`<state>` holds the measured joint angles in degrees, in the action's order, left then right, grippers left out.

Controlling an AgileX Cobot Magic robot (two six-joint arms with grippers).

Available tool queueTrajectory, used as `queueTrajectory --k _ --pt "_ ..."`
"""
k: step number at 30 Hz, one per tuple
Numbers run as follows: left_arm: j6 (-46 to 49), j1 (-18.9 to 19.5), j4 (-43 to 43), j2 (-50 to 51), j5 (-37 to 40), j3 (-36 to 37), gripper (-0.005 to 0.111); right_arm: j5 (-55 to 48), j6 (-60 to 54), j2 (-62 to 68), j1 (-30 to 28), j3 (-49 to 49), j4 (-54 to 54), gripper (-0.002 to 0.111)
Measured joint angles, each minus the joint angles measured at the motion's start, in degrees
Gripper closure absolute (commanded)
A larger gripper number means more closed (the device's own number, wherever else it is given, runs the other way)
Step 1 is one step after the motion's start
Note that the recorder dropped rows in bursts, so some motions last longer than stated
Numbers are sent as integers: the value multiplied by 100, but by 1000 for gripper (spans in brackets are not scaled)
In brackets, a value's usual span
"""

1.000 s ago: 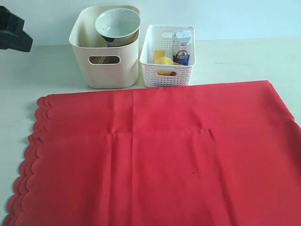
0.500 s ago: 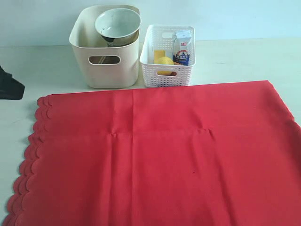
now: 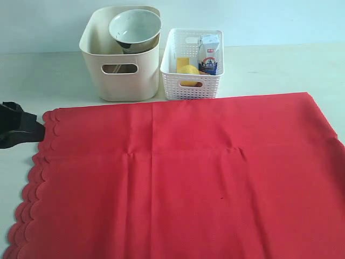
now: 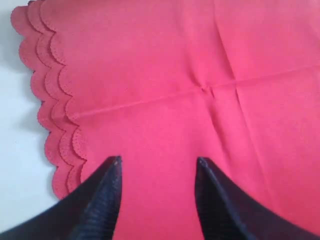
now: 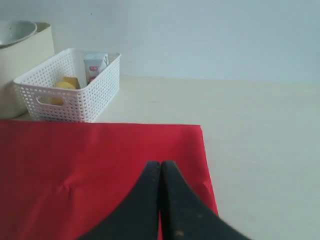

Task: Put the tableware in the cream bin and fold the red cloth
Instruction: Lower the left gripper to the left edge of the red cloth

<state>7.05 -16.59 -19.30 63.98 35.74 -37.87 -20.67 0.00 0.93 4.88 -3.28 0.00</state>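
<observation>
Left gripper poised at the scalloped edge of the red cloth, fold not yet begun.

Exterior view: the red cloth (image 3: 183, 172) lies spread flat across the near table (image 3: 269, 65), scalloped edge to the left. The white round bowl (image 3: 135, 26) sits in the cream bin (image 3: 121, 81) at the far side, beside the white basket (image 3: 191, 89). The left gripper (image 3: 32, 128) hovers just off the cloth's far-left corner.

Left wrist view: its fingers (image 4: 107, 195) stand apart over the scallops, holding nothing.

Right wrist view: the right gripper (image 5: 160, 165) has its fingers pressed together, empty, above the cloth near its far-right corner.

The fabric looks thin, light and limp, so it should sag and drag rather than hold shape. I judge it is best pinched at the far corners or along an existing crease, with both sides lifted evenly.
</observation>
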Motion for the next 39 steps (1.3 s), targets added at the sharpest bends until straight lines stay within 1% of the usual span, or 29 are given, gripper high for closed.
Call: queueTrajectory --k 8,11,15,19,27,28,30,31,34,36,39 --pt "-85 10 -139 710 -471 20 61 0 0 796 0 -1023 0 108" --pt "-85 124 -157 1010 -618 20 61 10 0 1226 0 -1494 0 108" --pt "-85 402 -167 1384 -719 20 61 81 0 1667 0 -1944 0 108" --pt "-85 621 -214 1716 -826 20 61 143 0 1759 0 -2070 0 108" --pt "-85 677 -270 2308 -1115 20 61 263 0 1768 0 -2070 144 108" --pt "-85 691 -270 2373 -1136 20 60 277 0 1768 0 -2070 184 108" --pt "-85 749 -287 2532 -1212 20 54 300 0 1768 0 -2070 298 108" --pt "-85 779 -301 2589 -1240 20 49 300 0 1768 0 -2070 349 108" --pt "-85 908 -340 2774 -1277 20 38 186 82 1768 0 -2070 484 108" --pt "-85 950 -379 2863 -1305 20 36 -85 194 1768 0 -2070 692 108" --pt "91 972 -563 2928 -1348 20 36 -388 235 1768 0 -2070 826 108"
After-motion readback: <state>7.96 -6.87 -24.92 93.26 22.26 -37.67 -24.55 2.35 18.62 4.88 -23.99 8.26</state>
